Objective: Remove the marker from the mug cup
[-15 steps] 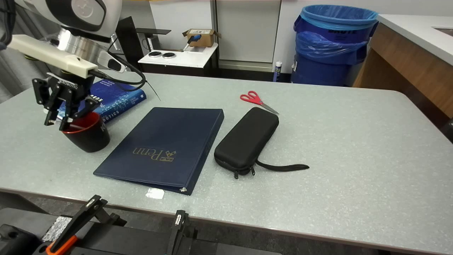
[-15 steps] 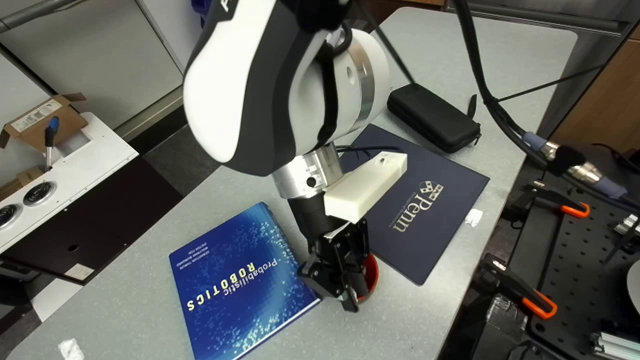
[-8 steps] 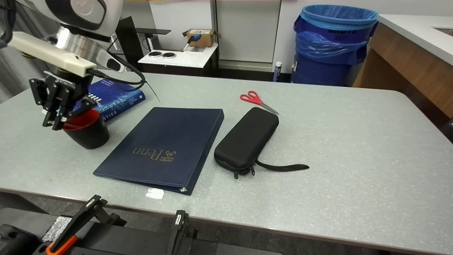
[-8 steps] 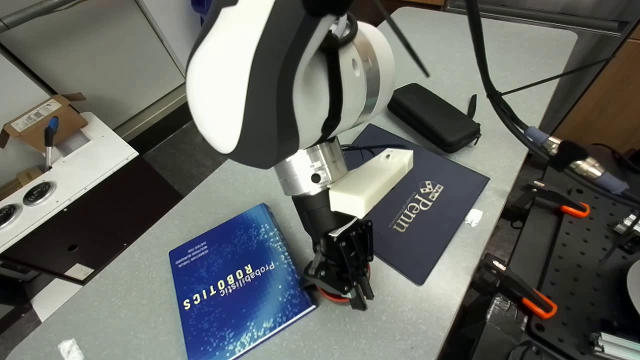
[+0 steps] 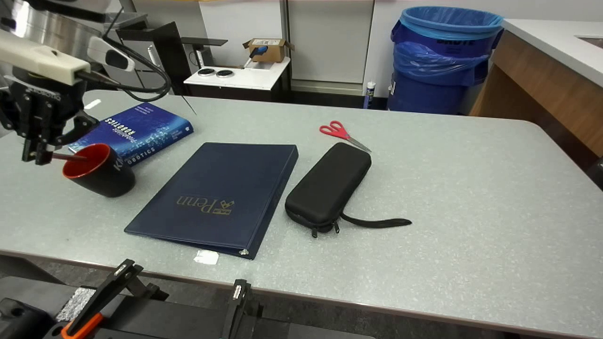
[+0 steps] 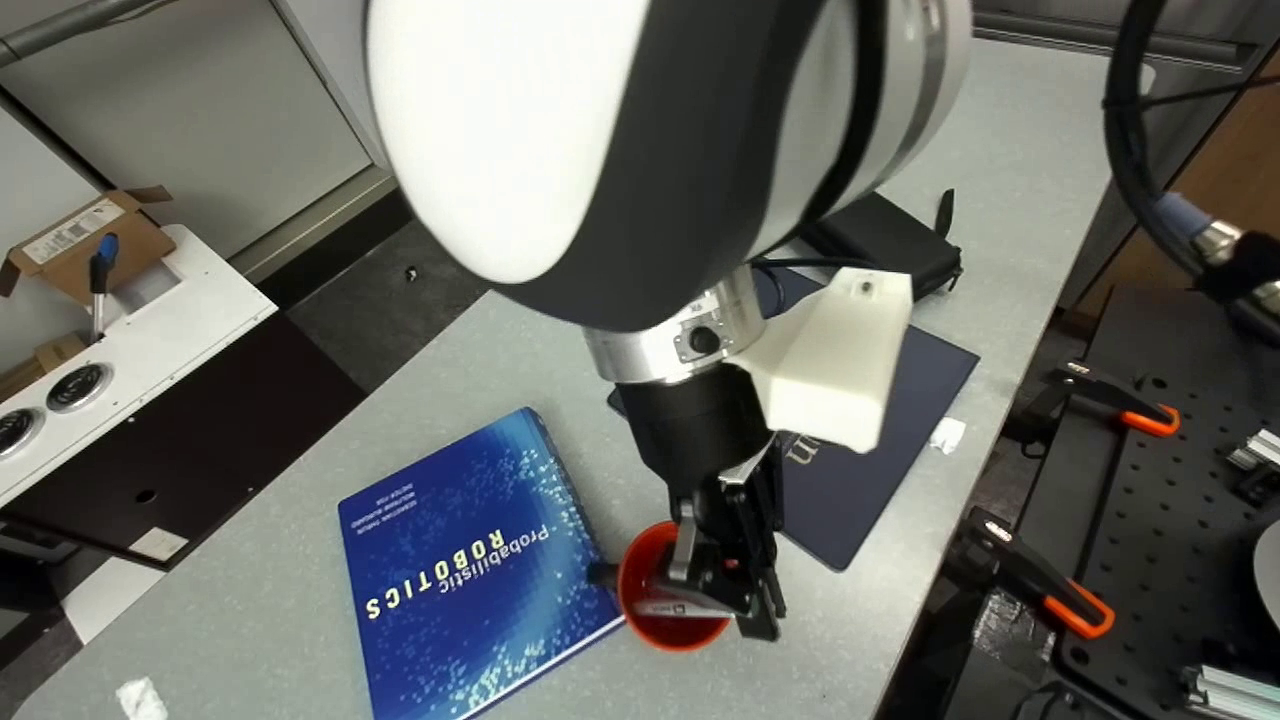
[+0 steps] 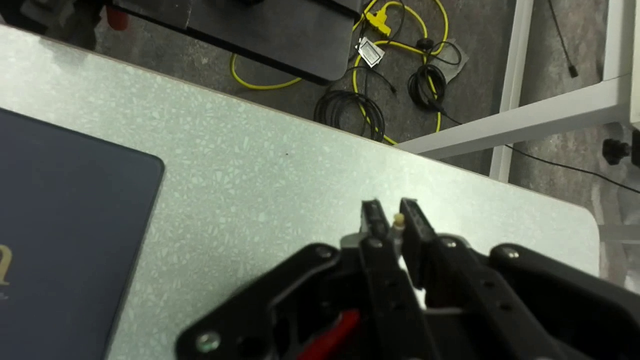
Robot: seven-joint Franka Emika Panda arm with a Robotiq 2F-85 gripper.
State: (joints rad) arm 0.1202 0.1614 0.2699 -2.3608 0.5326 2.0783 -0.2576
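My gripper (image 5: 37,157) is shut on the marker (image 5: 69,156), just left of the mug cup (image 5: 106,175) in an exterior view. The marker slants from the fingertips into the mug's red opening. In an exterior view the marker (image 6: 690,608) looks pale and lies across the mug's red mouth (image 6: 640,560), held by the gripper (image 6: 762,615). The black mug looks tilted toward the gripper. In the wrist view the marker's yellowish end (image 7: 398,220) shows between the two fingertips (image 7: 391,212). A red patch, possibly the mug's inside, shows through the linkage there.
A blue book (image 5: 146,129) lies close behind the mug. The dark blue folder (image 5: 212,188) lies to its right. The black zip pouch (image 5: 330,183) and red-handled scissors (image 5: 346,136) are farther right. The table's front edge runs below the folder.
The gripper's fingers have closed on the marker. The gripper has moved left in an exterior view, drawing the marker partly out over the rim. The mug has shifted slightly left and leans more.
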